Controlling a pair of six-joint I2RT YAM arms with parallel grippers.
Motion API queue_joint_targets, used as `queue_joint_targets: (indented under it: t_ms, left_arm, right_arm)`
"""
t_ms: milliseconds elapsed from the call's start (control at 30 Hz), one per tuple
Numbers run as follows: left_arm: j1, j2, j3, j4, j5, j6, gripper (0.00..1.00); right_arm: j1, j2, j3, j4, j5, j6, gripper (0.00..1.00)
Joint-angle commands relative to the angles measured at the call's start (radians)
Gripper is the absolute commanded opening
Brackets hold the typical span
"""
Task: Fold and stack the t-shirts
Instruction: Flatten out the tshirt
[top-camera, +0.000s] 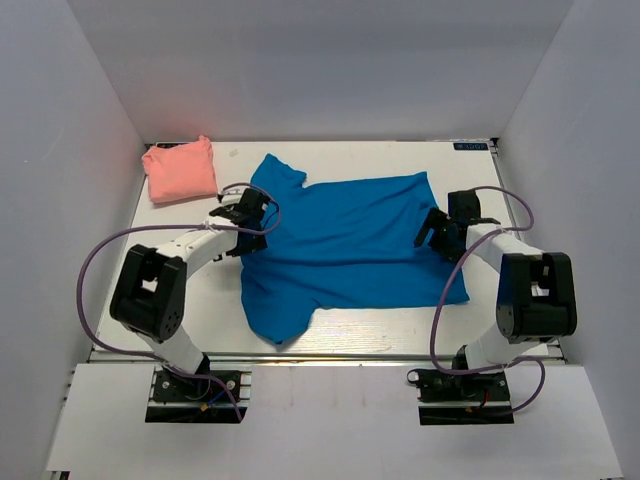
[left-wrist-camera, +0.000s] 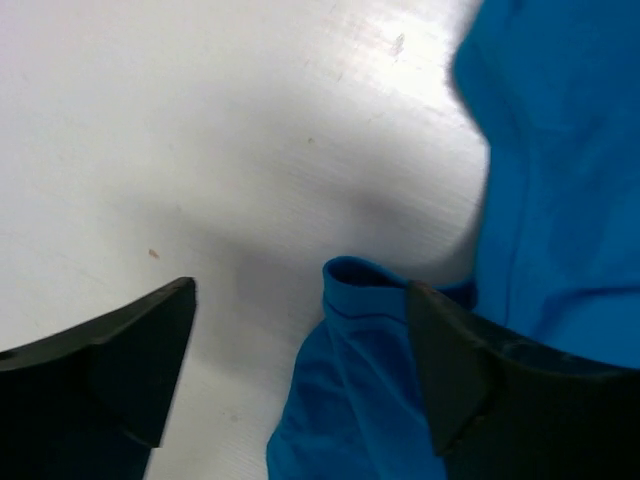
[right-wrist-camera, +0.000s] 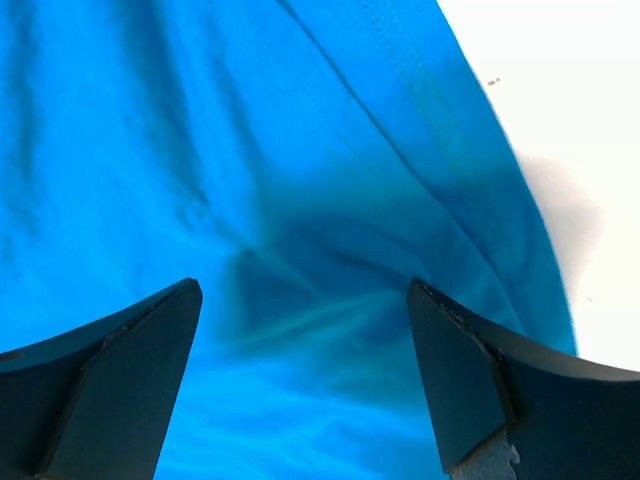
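**Lying spread between two open grippers: the blue t-shirt**

The pink t-shirt (top-camera: 181, 171), a soft folded square bundle, sits beyond and left of the left gripper (top-camera: 250, 210), well apart from it. That gripper's jaws stand apart. Only its wrist view shows a hemmed sleeve end of the blue t-shirt (top-camera: 350, 245) between them, on the glossy white table (top-camera: 400, 325). The right gripper (top-camera: 440, 228), its jaws also apart, hangs over wrinkled blue cloth beside a stitched hem. Beyond it is a small dark label (top-camera: 470, 146), its writing seemingly too small to read.

A white table (top-camera: 400, 158) stands enclosed by plain pale grey walls (top-camera: 320, 70) behind and on both sides, with light glaring along its near edge.
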Motion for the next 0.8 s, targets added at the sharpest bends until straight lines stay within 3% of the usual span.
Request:
queue_joint_targets:
  t_ms: [0, 233, 533, 767]
  left_arm:
    - [0.004, -0.108, 0.067, 0.029, -0.017, 0.028, 1.0]
    - [0.004, -0.052, 0.16, 0.238, 0.149, 0.213, 1.0]
    - [0.004, 0.383, 0.498, 0.234, 0.248, 0.333, 1.0]
    - [0.031, 0.627, 0.764, 0.179, 0.304, 0.373, 1.0]
  right_arm:
    - [0.015, -0.107, 0.019, -0.001, 0.012, -0.097, 0.89]
    - [0.052, -0.127, 0.124, 0.026, -0.01, -0.202, 0.89]
    - [0.068, 0.155, 0.318, 0.046, -0.028, -0.249, 0.89]
    - [0.062, 0.381, 0.558, -0.064, 0.016, -0.22, 0.89]
